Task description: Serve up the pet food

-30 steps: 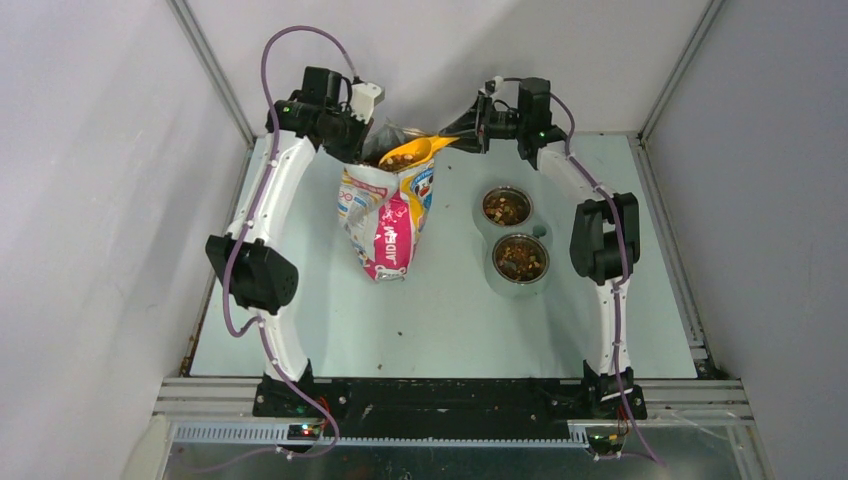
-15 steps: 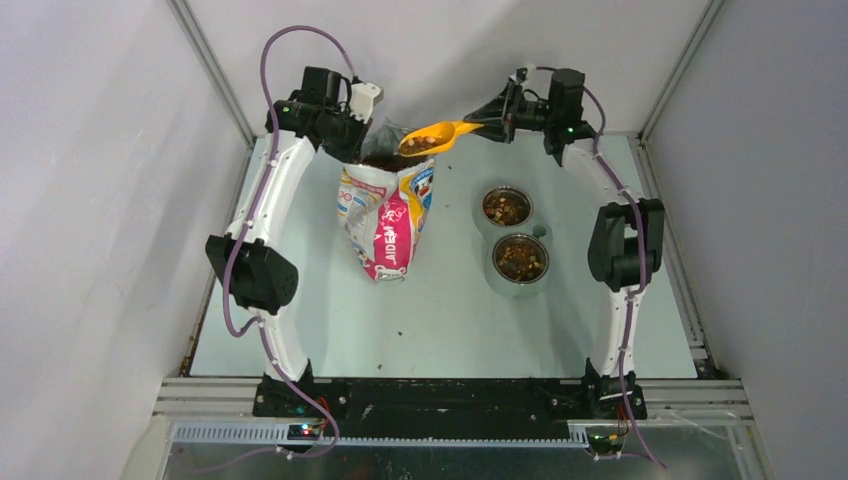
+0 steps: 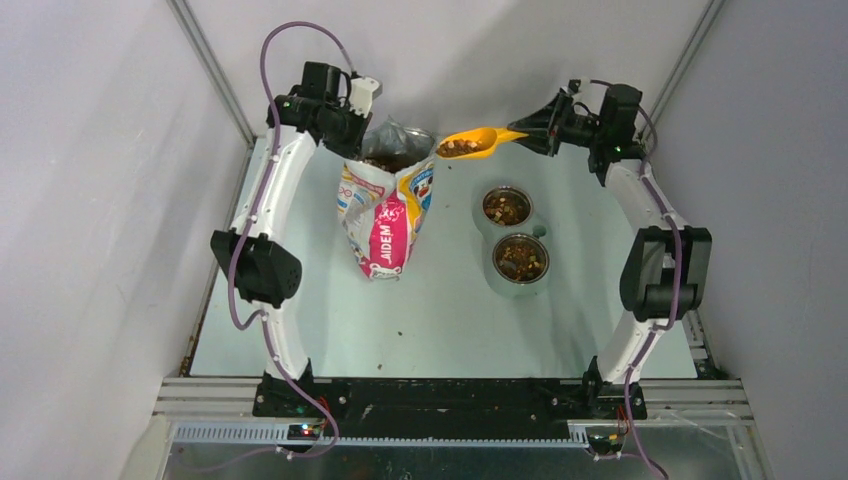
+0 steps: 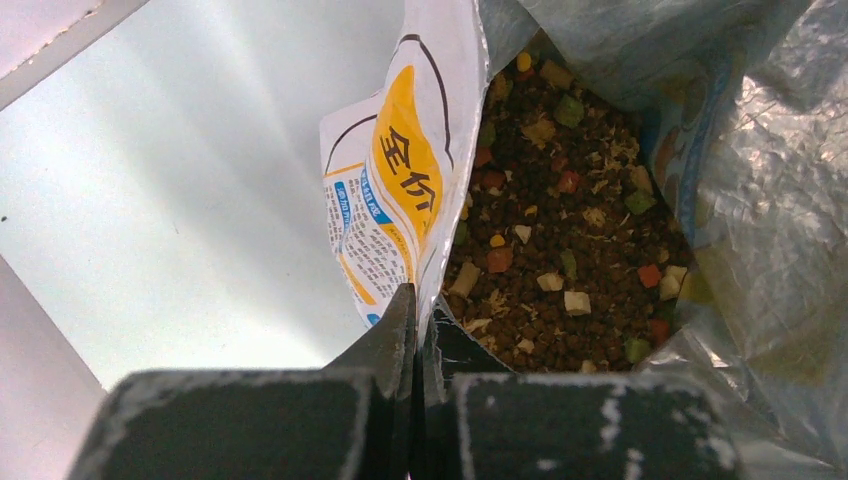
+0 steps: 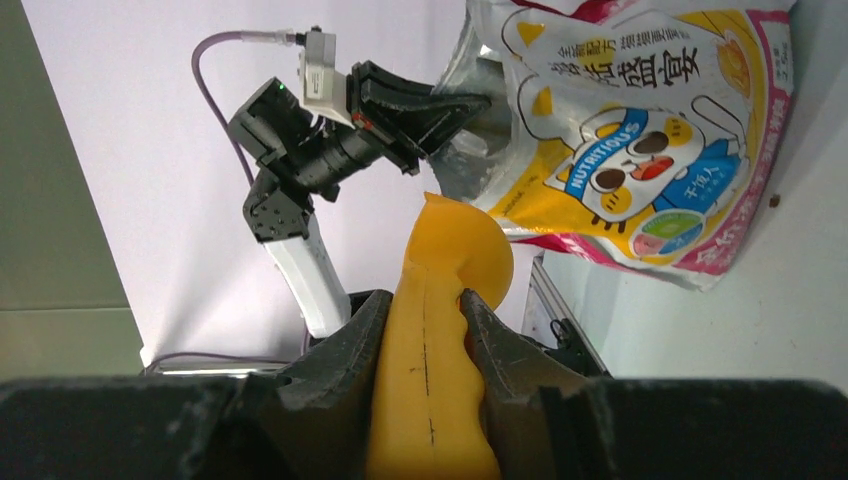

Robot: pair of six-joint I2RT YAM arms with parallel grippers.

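Note:
The printed bag stands open at the back left of the table. My left gripper is shut on the bag's rim and holds it open. Pet food fills the bag as a brown heap with coloured bits. My right gripper is shut on the handle of the yellow scoop, held in the air right of the bag's mouth. The scoop carries pet food. In the right wrist view only the scoop's underside shows, with the bag behind it.
Two metal bowls hold kibble right of the bag: a far one and a near one. A few loose pellets lie on the table. Grey walls close the back and sides.
My right gripper has lifted the filled scoop out of the bag's mouth and carried it to the right, toward the bowls. The left gripper keeps its hold on the bag's rim.

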